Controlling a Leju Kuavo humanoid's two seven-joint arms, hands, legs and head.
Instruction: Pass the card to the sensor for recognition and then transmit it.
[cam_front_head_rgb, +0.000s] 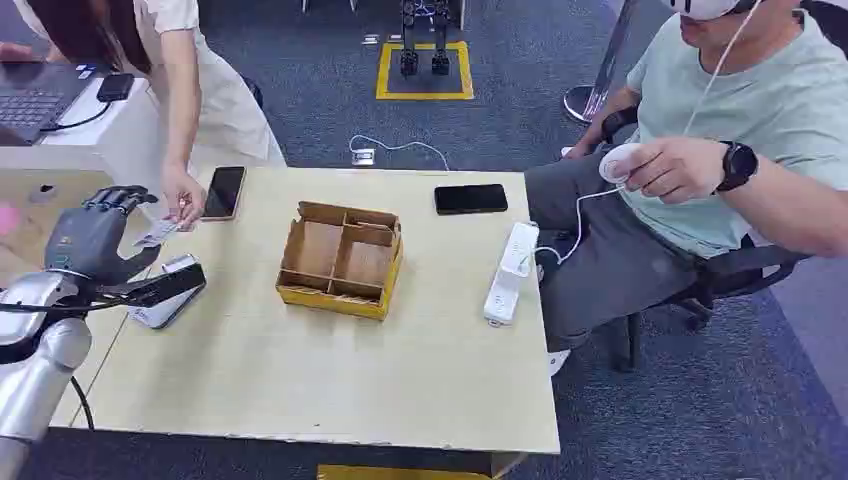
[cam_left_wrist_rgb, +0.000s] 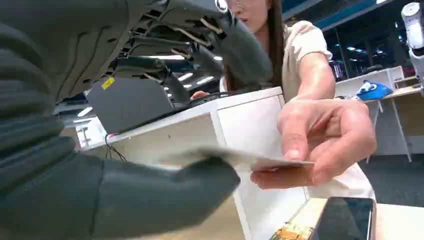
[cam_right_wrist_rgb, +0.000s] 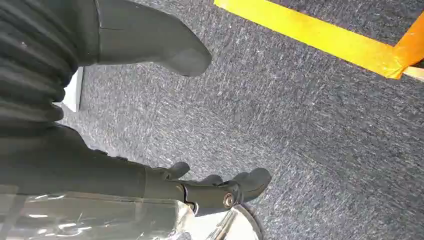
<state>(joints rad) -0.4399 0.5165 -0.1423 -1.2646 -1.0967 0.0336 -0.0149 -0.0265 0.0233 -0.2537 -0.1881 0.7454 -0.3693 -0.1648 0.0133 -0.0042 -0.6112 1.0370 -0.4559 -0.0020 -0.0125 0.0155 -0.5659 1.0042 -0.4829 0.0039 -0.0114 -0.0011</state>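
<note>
A person's hand (cam_front_head_rgb: 185, 205) holds a pale card (cam_front_head_rgb: 156, 235) out over the table's left edge, toward my left hand (cam_front_head_rgb: 95, 238). In the left wrist view the card (cam_left_wrist_rgb: 260, 161) is pinched in the person's fingers (cam_left_wrist_rgb: 325, 135). It reaches in just above my thumb (cam_left_wrist_rgb: 165, 195), and my fingers (cam_left_wrist_rgb: 210, 30) are spread well above it, not closed on it. The sensor (cam_front_head_rgb: 165, 292), a white block, lies on the table just below my left hand. My right hand (cam_right_wrist_rgb: 150, 115) hangs over grey carpet and holds nothing, its thumb apart from its fingers (cam_right_wrist_rgb: 225, 192).
A cardboard box with compartments (cam_front_head_rgb: 340, 258) stands mid-table. Near it lie two black phones (cam_front_head_rgb: 224, 192) (cam_front_head_rgb: 470, 198) and a white power strip (cam_front_head_rgb: 510, 272). A seated person (cam_front_head_rgb: 720, 150) with a controller is at the right. A laptop (cam_front_head_rgb: 35, 95) sits on the desk at far left.
</note>
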